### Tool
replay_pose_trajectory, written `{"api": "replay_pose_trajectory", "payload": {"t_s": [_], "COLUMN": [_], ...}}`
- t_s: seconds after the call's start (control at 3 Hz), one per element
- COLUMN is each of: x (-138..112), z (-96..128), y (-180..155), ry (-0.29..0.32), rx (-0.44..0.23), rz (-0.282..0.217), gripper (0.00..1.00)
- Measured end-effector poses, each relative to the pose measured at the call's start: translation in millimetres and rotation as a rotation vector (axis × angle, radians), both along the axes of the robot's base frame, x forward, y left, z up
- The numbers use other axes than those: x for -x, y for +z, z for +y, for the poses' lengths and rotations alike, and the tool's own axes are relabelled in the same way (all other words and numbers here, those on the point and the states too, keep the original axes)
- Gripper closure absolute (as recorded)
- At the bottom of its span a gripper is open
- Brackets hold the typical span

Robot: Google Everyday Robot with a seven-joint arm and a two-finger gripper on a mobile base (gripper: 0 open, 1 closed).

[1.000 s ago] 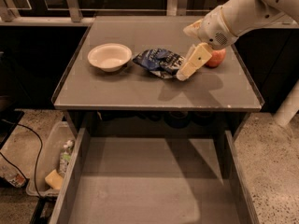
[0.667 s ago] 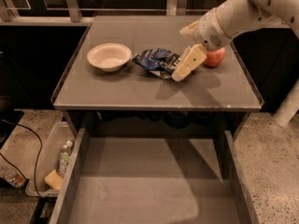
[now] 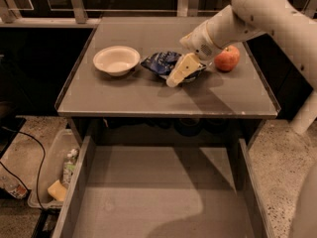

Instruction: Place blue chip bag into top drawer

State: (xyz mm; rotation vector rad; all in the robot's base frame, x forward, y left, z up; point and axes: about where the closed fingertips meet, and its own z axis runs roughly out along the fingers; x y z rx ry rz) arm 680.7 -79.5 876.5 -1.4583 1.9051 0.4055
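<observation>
The blue chip bag (image 3: pixel 161 63) lies crumpled on the tabletop (image 3: pixel 148 95), between the white bowl and the red apple. My gripper (image 3: pixel 179 72) points down and to the left, lying over the right part of the bag and covering it there. It is at or just above the bag; I cannot tell whether it touches. The top drawer (image 3: pixel 148 197) is pulled out wide below the table's front edge, and its flat bottom is bare.
A white bowl (image 3: pixel 116 60) stands left of the bag. A red apple (image 3: pixel 227 58) sits right of it. A clear plastic bin (image 3: pixel 52 175) of clutter stands on the floor at the left. A railing runs behind the table.
My arm has swung left and lower. The gripper has moved from the bag's right edge to over the bag. The bag, bowl and apple have not moved.
</observation>
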Motion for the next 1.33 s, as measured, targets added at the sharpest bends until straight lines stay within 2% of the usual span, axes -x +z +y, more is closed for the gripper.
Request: {"api": "replay_pose_trajectory", "payload": {"t_s": [0.67, 1.0, 1.33], "x": [-33.6, -34.1, -34.1], "z": [14.4, 14.6, 14.7], "y": [-35.6, -35.9, -35.9], "ry": [-0.073, -0.075, -0.075], "rx": [0.022, 0.023, 0.023], "rz": [0.031, 0.031, 0.031], "gripper": [0.00, 0.18, 0.42]}}
